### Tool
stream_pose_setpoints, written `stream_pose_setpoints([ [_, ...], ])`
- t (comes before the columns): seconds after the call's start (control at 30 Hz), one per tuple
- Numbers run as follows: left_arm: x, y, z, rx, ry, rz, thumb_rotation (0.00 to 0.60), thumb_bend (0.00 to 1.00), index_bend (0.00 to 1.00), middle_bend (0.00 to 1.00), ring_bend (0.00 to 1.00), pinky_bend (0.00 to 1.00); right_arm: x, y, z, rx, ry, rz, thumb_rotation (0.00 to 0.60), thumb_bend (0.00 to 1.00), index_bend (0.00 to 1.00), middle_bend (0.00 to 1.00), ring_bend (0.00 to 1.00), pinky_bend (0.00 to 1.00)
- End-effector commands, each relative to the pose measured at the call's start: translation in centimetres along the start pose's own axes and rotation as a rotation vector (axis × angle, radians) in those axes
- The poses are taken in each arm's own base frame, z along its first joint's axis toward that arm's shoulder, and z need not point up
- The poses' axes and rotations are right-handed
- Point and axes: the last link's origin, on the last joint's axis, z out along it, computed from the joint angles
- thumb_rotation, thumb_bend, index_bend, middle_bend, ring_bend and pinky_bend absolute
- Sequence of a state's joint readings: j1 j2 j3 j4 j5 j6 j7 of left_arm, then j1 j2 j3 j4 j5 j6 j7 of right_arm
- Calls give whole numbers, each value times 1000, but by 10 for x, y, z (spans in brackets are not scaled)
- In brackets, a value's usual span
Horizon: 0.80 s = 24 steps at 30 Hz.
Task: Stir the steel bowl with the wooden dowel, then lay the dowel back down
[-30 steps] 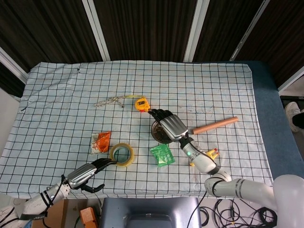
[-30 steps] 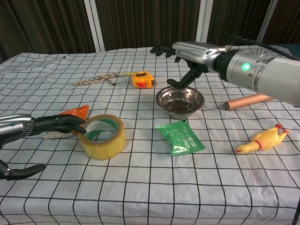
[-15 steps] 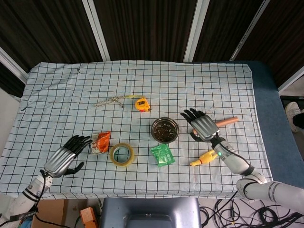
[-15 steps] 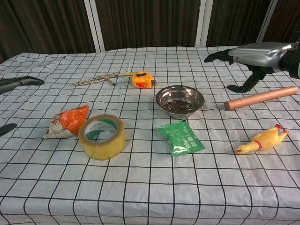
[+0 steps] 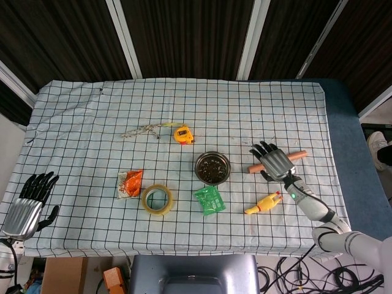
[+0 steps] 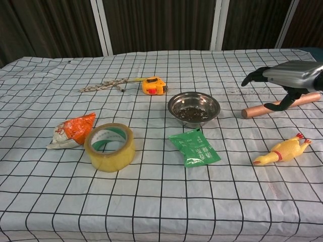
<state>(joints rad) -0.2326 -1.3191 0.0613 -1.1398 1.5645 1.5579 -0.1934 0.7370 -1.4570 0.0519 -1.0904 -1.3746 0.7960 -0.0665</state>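
Observation:
The steel bowl sits mid-table with dark bits inside. The wooden dowel lies on the cloth to its right, its middle hidden under my right hand. My right hand hovers over the dowel, fingers spread and thumb hanging down beside it, holding nothing. My left hand is above the table's near-left corner, fingers extended and apart, empty; the chest view does not show it.
A yellow rubber chicken lies just in front of the right hand. A green packet, tape roll, orange wrapper, yellow tape measure and a cord lie around the bowl.
My right hand has moved from above the bowl rightward and down over the dowel. My left hand has drawn back from the tape roll to above the table's near-left corner.

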Motion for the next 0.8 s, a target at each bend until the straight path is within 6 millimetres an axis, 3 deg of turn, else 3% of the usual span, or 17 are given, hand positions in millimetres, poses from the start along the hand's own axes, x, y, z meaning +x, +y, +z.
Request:
stream_pose_setpoints([
  [0.03,-7,3,0,-29,-26,-4,600,420,0,14,0,10,-16,-6,9,3,-24,-47,600,384,188,93,10,158],
  [0.43,-17,-2,4,-16,-65,-10,600,421,0,14,0,16,-38,0,23,-43,-41,-50,600,384,251,126,37,159],
  [0.8,-18,-5,6,-11,-71,-13,600,420,0,13,0,17,-37,6,25,-68,14,-43,600,384,319,188,94,178],
])
